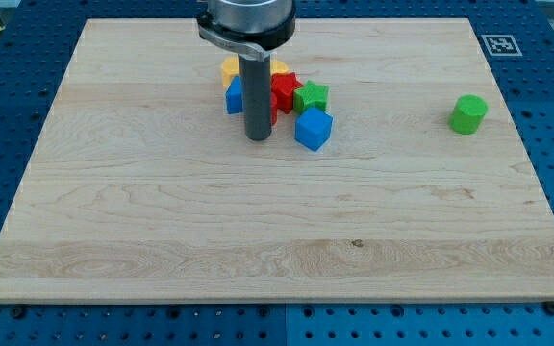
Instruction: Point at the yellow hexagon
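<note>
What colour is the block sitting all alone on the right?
Green. The lone block shows clearly in the camera view, far from the cluster.

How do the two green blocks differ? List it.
The green star has points and sits in the cluster near my tip, touching the red block. The green cylinder is round and stands alone at the view's right, touching nothing. Both are green and rest on the board.

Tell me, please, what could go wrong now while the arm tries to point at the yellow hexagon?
My tip stands at the cluster's bottom edge. The yellow hexagon lies beyond, half hidden by the rod, so going straight could push the red block or the blue block into it. The blue cube sits close on the right.
</note>
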You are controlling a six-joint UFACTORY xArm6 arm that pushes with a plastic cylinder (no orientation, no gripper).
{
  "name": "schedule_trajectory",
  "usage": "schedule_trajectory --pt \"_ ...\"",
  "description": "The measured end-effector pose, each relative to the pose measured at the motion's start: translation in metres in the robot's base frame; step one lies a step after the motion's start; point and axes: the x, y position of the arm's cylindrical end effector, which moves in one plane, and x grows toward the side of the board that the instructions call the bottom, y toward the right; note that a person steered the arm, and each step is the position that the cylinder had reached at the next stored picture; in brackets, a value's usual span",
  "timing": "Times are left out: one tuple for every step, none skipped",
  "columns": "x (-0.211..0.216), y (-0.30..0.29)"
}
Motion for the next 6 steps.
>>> schedule_trajectory --pt "0.0 -0.003" --pt "0.0 -0.046" --pt "-0.03 -0.081" --pt "-0.1 -0.081" --pt "-0.126 -0.081" --pt "-0.127 -0.08"
